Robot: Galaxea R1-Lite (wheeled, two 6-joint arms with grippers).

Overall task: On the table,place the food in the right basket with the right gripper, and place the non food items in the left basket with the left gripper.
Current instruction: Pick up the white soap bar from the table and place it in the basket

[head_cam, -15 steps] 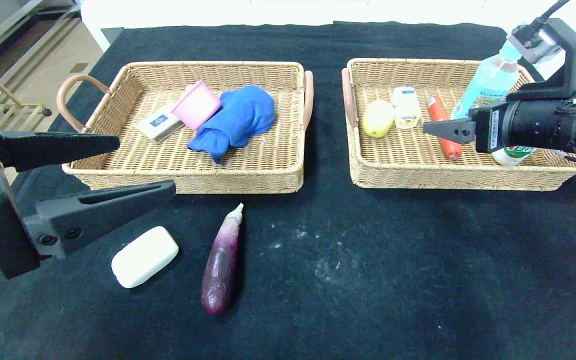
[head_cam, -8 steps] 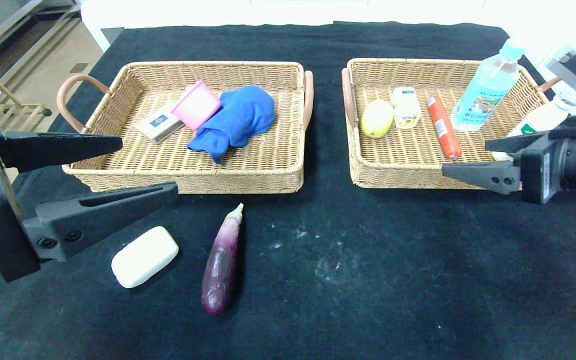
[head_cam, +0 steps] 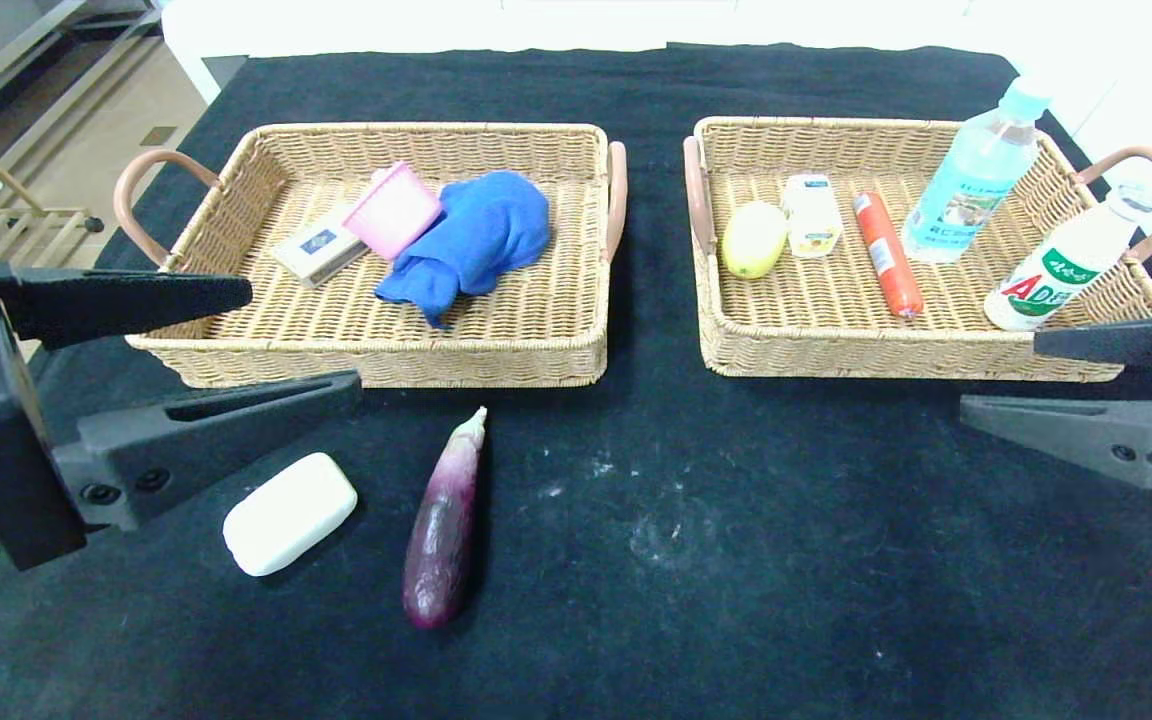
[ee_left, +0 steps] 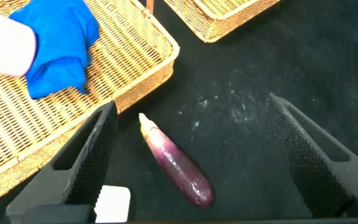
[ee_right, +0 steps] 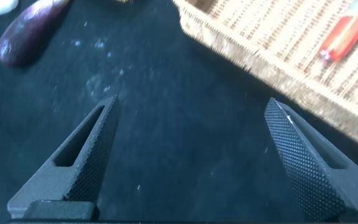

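Observation:
On the black table (head_cam: 736, 520) the white soap-like bar (head_cam: 289, 513) and the purple aubergine (head_cam: 444, 520) lie side by side in front of the left basket (head_cam: 386, 362). My left gripper (head_cam: 301, 340) hovers open and empty just above and left of the bar; its wrist view shows the aubergine (ee_left: 176, 163) between the spread fingers and the bar (ee_left: 112, 202) at one edge. My right gripper (head_cam: 1001, 378) is open and empty in front of the right basket (head_cam: 896, 355), which holds a yellow fruit (head_cam: 754, 238), carton (head_cam: 812, 215), sausage (head_cam: 887, 253) and drink bottle (head_cam: 1054, 270).
A clear water bottle (head_cam: 976, 180) with a blue cap stands in the right basket. The left basket holds a blue cloth (head_cam: 476, 240), a pink cup (head_cam: 393, 210) and a small box (head_cam: 318, 245). Whitish scuffs mark the cloth near the table's middle.
My right gripper has drawn back out of the right basket to the table in front of it, uncovering the drink bottle lying there. The left arm has barely moved.

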